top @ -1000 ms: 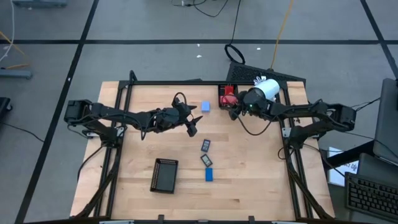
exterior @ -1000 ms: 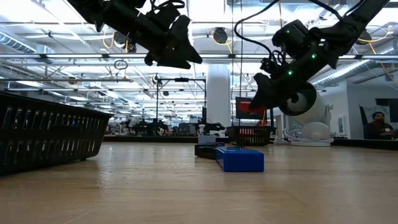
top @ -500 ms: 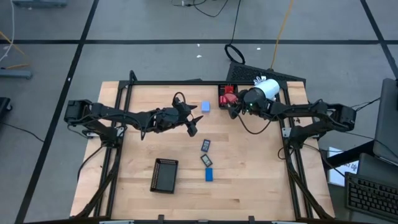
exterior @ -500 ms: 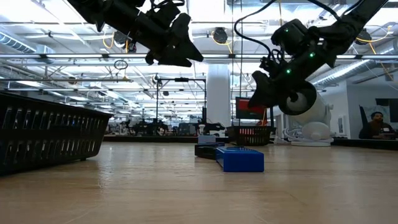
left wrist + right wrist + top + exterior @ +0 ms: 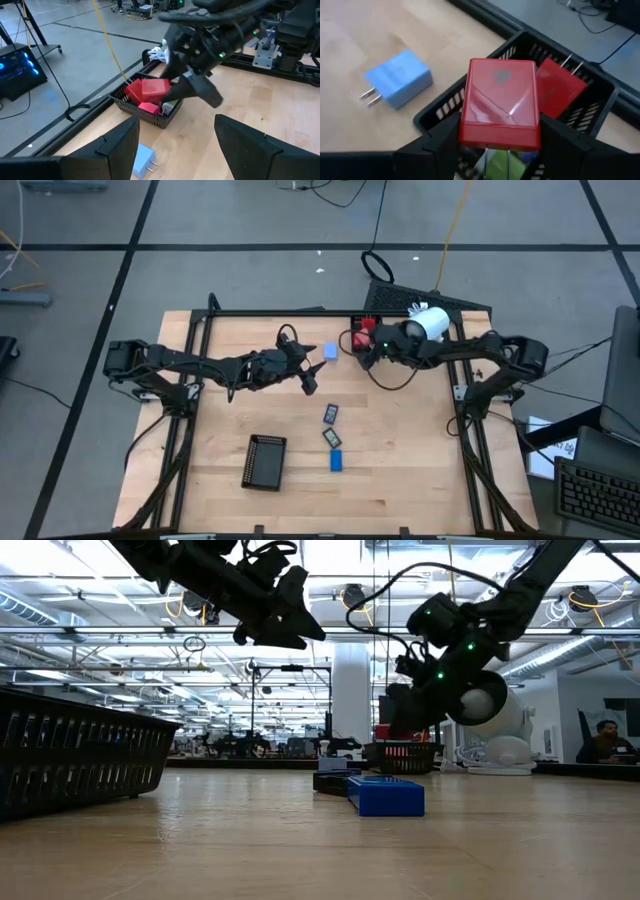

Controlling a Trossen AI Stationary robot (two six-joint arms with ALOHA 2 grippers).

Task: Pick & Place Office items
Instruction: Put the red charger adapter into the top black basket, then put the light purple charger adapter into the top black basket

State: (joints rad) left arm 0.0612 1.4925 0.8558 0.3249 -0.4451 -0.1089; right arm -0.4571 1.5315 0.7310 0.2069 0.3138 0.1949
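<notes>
My right gripper [image 5: 500, 142] is shut on a red plug-like block [image 5: 500, 102], which hangs over the near rim of a small black mesh tray [image 5: 580, 75] at the table's far edge. In that tray lie another red block [image 5: 560, 90], a pink piece [image 5: 147, 106] and something green [image 5: 495, 167]. A light-blue block [image 5: 330, 352] lies flat on the table beside the tray. Two dark flat rectangles [image 5: 330, 414] and a blue one [image 5: 336, 461] lie mid-table. My left gripper [image 5: 310, 377] hovers open above the table, holding nothing. My right gripper pinches the red block by its two opposite side faces [image 5: 467, 127], at the end that bears the metal prongs, between its two fingers. The fingers slant down from the table's right side. The block is lifted clear, its broad face up, above the tray.
A larger black mesh tray [image 5: 265, 461] stands near the front left. A white cylindrical device [image 5: 430, 322] sits at the far right beside the small tray. Bare wood lies between the flat pieces and the right edge.
My right gripper has carried the red block toward the table's left and far edge and a little down. It now hangs over the small tray. The block has stayed clamped between the fingers.
</notes>
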